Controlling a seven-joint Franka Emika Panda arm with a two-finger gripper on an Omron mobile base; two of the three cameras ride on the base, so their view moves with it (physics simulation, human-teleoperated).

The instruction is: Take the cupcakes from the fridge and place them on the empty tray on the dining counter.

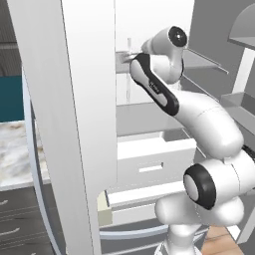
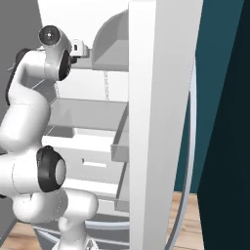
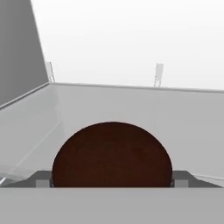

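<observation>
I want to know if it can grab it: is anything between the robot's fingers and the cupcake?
No. In the hand view the cupcake sits right between the gripper's fingertips, closed on it, with nothing in between, on a bare fridge shelf.

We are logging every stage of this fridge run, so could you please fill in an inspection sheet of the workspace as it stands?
Surface: grey fridge shelf, bare apart from one item.
Job's things: one dark brown cupcake sits on the shelf between the fingertips; fridge stands open, white inside.
Clutter: nothing seen.
Grippers: gripper closed on the cupcake, a tip either side of it.
Cables: nothing seen.
Surroundings: fridge door, drawers, wooden floor.
</observation>
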